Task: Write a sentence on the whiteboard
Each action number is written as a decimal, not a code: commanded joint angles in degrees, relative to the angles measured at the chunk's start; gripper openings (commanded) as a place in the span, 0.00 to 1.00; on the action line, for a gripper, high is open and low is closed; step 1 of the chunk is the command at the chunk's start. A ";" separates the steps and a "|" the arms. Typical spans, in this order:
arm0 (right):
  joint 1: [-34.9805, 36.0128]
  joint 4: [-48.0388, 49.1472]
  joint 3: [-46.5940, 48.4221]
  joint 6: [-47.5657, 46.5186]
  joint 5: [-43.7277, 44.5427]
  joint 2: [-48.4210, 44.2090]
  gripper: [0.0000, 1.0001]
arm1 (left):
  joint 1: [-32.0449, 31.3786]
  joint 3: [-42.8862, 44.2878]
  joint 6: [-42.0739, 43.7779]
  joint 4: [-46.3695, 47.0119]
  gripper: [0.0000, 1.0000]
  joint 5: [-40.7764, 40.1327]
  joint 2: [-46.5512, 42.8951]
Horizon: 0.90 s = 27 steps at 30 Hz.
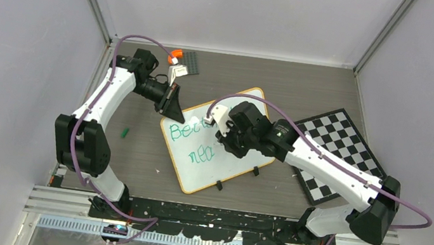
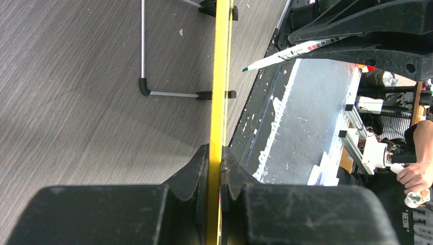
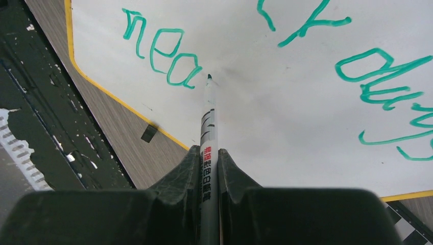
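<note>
The whiteboard (image 1: 231,166) lies tilted in the middle of the table, white with an orange-tan rim and black clip feet. Green writing (image 1: 190,135) reads "Bett…" above "nea" (image 1: 202,156); my right arm hides part of it. In the right wrist view the words "nea" (image 3: 163,51) and "days" (image 3: 383,84) show. My right gripper (image 3: 209,153) is shut on a white marker (image 3: 208,122), its green tip beside the last letter. My left gripper (image 2: 220,158) is shut on the whiteboard's rim (image 2: 220,76) at the board's upper-left edge (image 1: 172,111).
A black-and-white checkerboard (image 1: 335,149) lies right of the board under my right arm. A small green cap (image 1: 125,131) lies on the table at left. A grey plate with an orange piece (image 1: 179,59) sits at the back. The black base rail (image 1: 220,216) runs along the front.
</note>
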 commanded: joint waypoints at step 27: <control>-1.63 2.88 -4.48 -1.84 1.80 1.14 0.00 | -0.01 1.09 -2.34 1.44 0.00 -2.67 0.28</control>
